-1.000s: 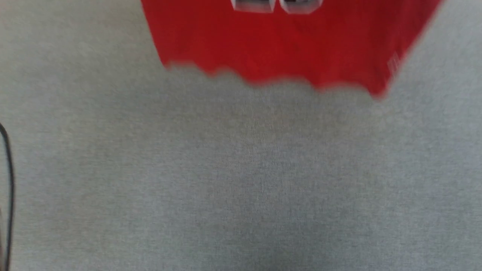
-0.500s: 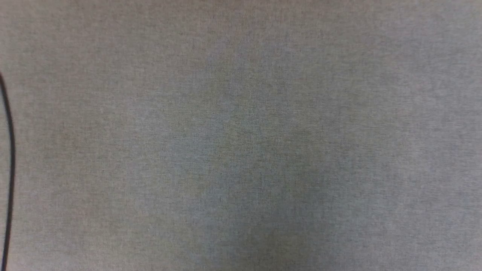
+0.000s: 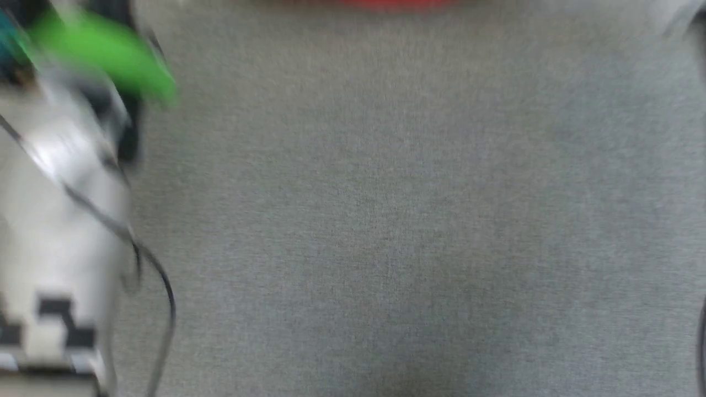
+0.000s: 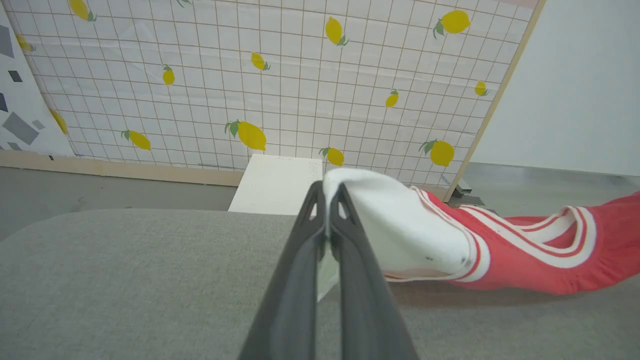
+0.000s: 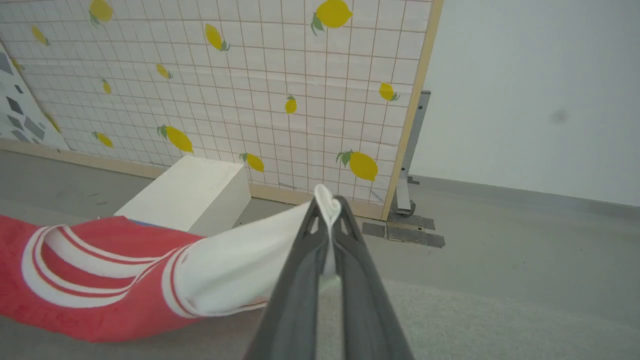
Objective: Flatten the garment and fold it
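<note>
**One jersey, two grippers, a sleeve pinched in each**

Counts: 1 garment, 2 grippers, 2 white sleeves, 1 grey table, 1 lemon-print screen, 1 white block, 1 pale forearm.

Left wrist view: the left gripper (image 4: pixel 328 192) has both fingers pressed together on the tip of a white sleeve (image 4: pixel 400 225), and the cloth bulges out just past the fingertips. From there the garment (image 4: pixel 525 270) runs off to view-right, first white sleeve, then red-and-white striped trim, then red body. It sags low over the grey table (image 4: pixel 125 280); cannot tell if the red part touches it.

Right wrist view: the right gripper (image 5: pixel 328 207) is clamped the same way on the other white sleeve (image 5: pixel 240 265), with a fold of white poking up between the fingertips. Here the garment (image 5: pixel 100 285) trails to view-left of the gripper, striped trim and then red, again low over the table (image 5: pixel 475 320).

Both wrist views show the lemon-print screen (image 4: pixel 250 75) (image 5: pixel 250 75) standing behind, with the white block (image 4: pixel 275 185) (image 5: pixel 190 200) at its foot.

Head view is heavily blurred. Just a thin red strip of garment (image 3: pixel 397 3) at the top edge, centre. The pale forearm (image 3: pixel 55 220) is at the left with a dark cable (image 3: pixel 160 286) looping beside it and a green smear (image 3: pixel 110 55) above; cannot tell what the green is. The rest is mostly grey table (image 3: pixel 386 220).
</note>
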Controlling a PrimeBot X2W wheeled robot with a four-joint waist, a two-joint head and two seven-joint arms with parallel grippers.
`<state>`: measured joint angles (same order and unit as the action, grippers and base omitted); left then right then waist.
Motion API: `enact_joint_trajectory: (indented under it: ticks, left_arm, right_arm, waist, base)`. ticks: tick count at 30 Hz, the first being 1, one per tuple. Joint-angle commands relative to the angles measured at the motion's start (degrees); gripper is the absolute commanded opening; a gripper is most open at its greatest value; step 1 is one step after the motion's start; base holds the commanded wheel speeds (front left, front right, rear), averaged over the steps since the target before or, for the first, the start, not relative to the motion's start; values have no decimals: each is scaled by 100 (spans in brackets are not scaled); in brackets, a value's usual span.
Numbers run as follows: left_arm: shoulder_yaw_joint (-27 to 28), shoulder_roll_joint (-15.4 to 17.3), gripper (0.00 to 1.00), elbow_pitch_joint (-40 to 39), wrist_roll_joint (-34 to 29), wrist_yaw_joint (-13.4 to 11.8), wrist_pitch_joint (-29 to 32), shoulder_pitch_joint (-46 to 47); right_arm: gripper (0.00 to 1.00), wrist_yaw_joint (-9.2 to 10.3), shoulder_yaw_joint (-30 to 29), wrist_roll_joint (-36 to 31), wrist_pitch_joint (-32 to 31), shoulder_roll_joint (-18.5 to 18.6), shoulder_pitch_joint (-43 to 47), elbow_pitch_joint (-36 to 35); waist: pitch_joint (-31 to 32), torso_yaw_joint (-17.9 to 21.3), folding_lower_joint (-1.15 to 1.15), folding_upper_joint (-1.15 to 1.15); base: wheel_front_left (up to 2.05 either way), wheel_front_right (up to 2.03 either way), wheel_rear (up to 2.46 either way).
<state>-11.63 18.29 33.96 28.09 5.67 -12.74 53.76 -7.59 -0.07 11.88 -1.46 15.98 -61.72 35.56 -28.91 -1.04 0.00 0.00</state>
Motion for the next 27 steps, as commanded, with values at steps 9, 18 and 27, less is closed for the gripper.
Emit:
enact_joint_trajectory:
  ticks: [9,18,27]
  left_arm:
    - [-99,239,0,-1188,390,-195,562,-2951]
    - [-219,815,0,-1773,239,-516,1107,-4659]
    - [-327,1004,0,-2121,605,-523,1807,-5852]
  right_arm:
    - [0,10,656,1380,-743,1033,2948,-1173]
    - [0,10,537,1764,-1165,1613,4894,-1659]
    - [0,10,299,1867,-2097,1526,6236,-2267]
  waist:
    - [1498,-101,0,0]
    - [2102,-96,0,0]
    - [2573,6,0,0]
  base:
    - [0,0,0]
    - [0,0,0]
    - [0,0,0]
